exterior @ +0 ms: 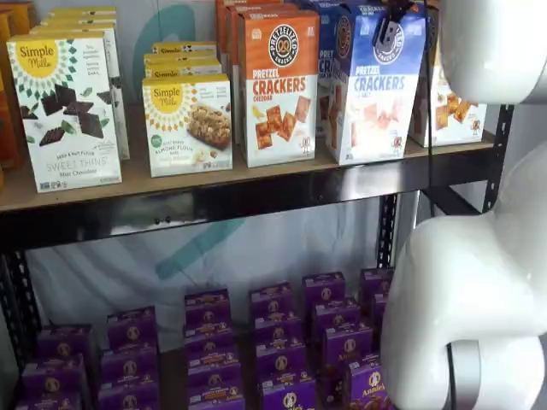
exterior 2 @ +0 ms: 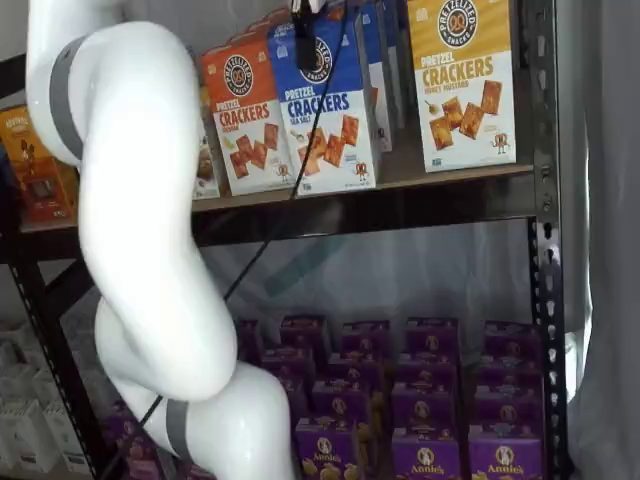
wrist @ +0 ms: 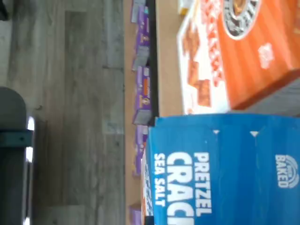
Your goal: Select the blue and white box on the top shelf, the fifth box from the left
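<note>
The blue and white box (exterior: 376,94) stands at the front of the top shelf (exterior: 214,184), leaning a little out of line with its neighbours; it also shows in a shelf view (exterior 2: 325,110). My gripper (exterior: 391,19) comes down onto its top edge, black fingers closed on the carton, with the cable beside them in a shelf view (exterior 2: 303,12). The wrist view shows the box's blue upper part (wrist: 225,168) very close, reading "PRETZEL CRACKERS SEA SALT". The fingers do not show in the wrist view.
An orange-topped cracker carton (exterior: 278,85) stands right beside the blue one, and a yellow-topped one (exterior 2: 462,80) on the other side. Simple Mills boxes (exterior: 68,111) fill the shelf's left. Small purple boxes (exterior: 273,342) cover the lower level. My white arm (exterior 2: 140,200) stands before the shelves.
</note>
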You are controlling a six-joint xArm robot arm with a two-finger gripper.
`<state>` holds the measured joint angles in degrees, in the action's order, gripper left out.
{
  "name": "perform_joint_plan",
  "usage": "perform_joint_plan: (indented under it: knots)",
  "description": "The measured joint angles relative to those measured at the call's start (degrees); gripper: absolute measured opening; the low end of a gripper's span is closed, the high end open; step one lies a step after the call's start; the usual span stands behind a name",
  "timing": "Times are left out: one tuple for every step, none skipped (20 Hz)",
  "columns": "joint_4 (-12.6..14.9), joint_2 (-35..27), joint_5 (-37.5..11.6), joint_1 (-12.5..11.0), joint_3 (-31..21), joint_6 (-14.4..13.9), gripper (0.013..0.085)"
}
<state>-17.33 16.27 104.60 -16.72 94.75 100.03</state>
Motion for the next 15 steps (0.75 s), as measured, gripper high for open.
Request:
perform_joint_plan:
  knots:
    - [0.0,0.5,1.2,-0.1,-0.1,0.0,0.0570]
    - [0.1,1.1,2.5,-0.2,-0.2,0.0,0.0570]
    - [0.2,1.6,3.5,-0.4,-0.4,0.1,0.0570]
    - [0.2,2.2,4.3,-0.5,-0.7,0.1,0.0570]
    - [0.0,3.0,4.8,-0.8,-1.5,0.2,0.0570]
    - [0.0,4.5,4.8,-0.9,-2.9,0.4,0.0570]
    - [0.3,6.4,4.5,-1.1,-4.8,0.6,0.0570]
    - [0.5,8.0,4.6,-1.2,-6.3,0.9,0.0570]
    - [0.6,8.6,4.8,-1.4,-7.0,1.1,0.0570]
    - [0.8,9.4,5.2,-1.5,-7.7,1.3,0.0570]
    - [0.9,10.5,5.5,-1.9,-8.9,1.7,0.0570]
    - [1.0,11.4,5.8,-2.3,-9.7,2.1,0.0570]
    - [1.0,12.0,6.0,-2.6,-10.4,2.4,0.0570]
    - [1.0,12.8,6.2,-3.1,-11.2,2.9,0.0570]
    - [1.0,13.5,6.4,-3.6,-12.0,3.3,0.0570]
